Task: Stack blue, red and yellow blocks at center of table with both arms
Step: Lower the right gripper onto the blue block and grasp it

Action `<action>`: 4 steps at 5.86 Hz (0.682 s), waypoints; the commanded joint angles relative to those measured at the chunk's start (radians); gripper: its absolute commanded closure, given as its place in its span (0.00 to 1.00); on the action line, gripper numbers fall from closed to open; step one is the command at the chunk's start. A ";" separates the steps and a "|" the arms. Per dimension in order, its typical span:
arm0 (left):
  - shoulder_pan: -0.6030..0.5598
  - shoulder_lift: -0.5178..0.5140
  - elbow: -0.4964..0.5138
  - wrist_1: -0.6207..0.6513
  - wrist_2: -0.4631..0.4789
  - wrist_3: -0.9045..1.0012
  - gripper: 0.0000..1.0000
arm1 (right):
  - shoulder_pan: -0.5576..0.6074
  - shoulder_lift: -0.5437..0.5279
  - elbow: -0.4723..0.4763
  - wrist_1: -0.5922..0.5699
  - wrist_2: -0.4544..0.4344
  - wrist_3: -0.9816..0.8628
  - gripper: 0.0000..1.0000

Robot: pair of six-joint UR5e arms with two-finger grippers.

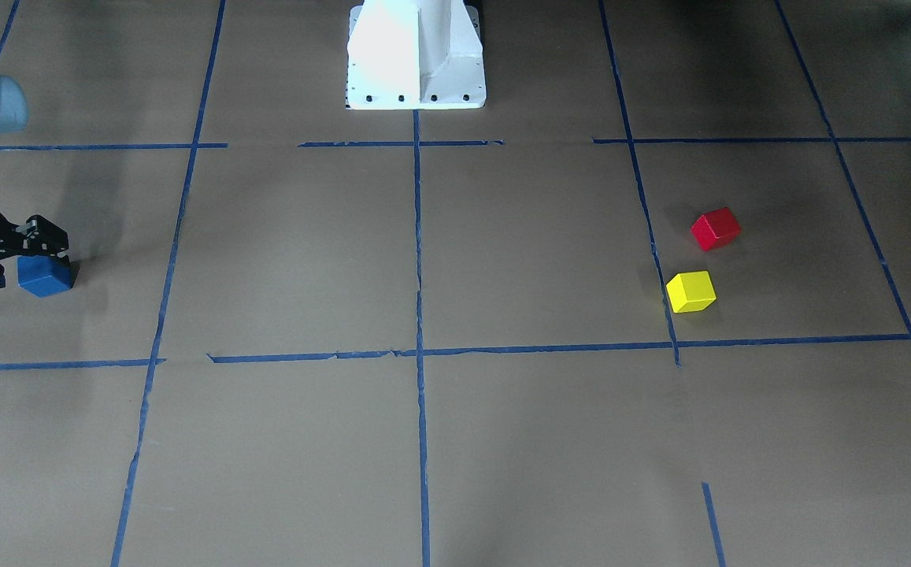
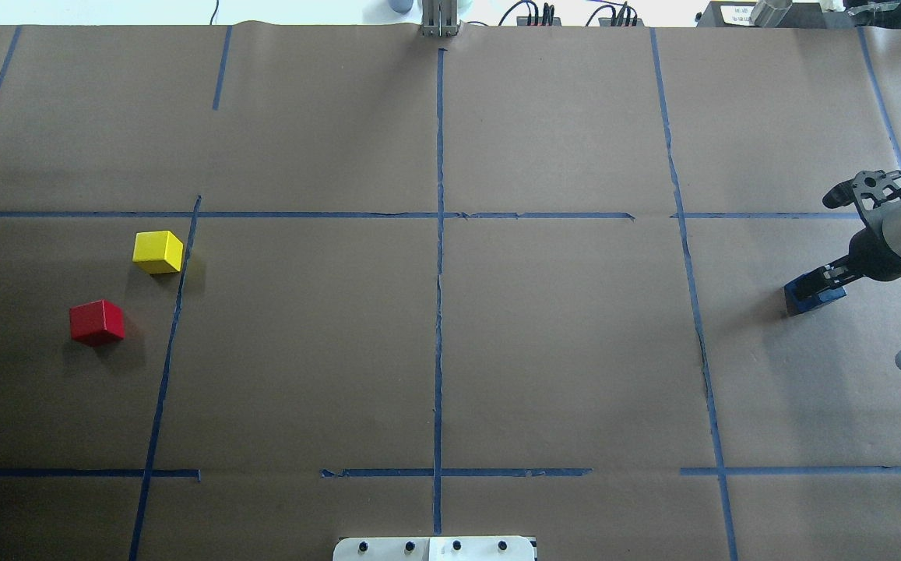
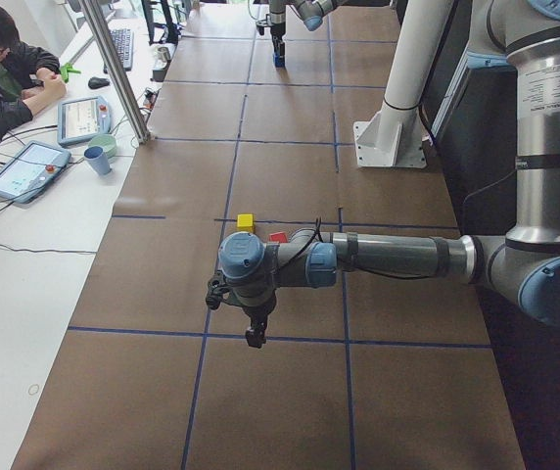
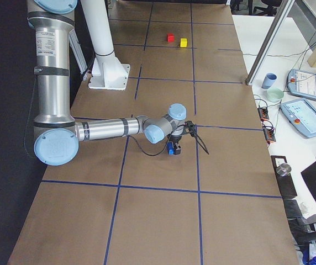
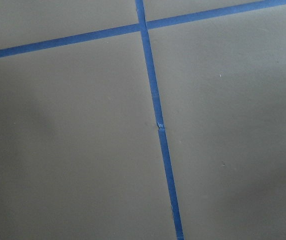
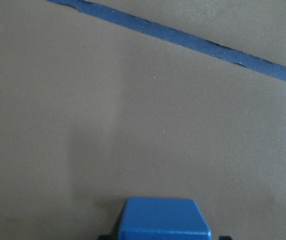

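Note:
The blue block (image 1: 46,277) sits near the table's end on my right side; it also shows in the overhead view (image 2: 813,298) and low in the right wrist view (image 6: 165,219). My right gripper (image 1: 44,253) reaches down over it, with dark finger edges at both of its sides, still wide open but starting to close. The red block (image 2: 96,322) and the yellow block (image 2: 158,251) lie close together on my left side, untouched. My left gripper (image 3: 254,336) shows only in the exterior left view, pointing down above bare paper near those blocks; I cannot tell whether it is open or shut.
The table is brown paper with a blue tape grid (image 2: 439,273). The white robot base (image 1: 416,55) stands at the near middle edge. An operator (image 3: 6,78) sits at a side desk with tablets and cups, beyond the table's far edge.

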 commanded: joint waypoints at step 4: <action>0.000 0.000 -0.001 -0.001 -0.001 0.000 0.00 | -0.094 0.185 0.079 -0.056 -0.006 0.312 1.00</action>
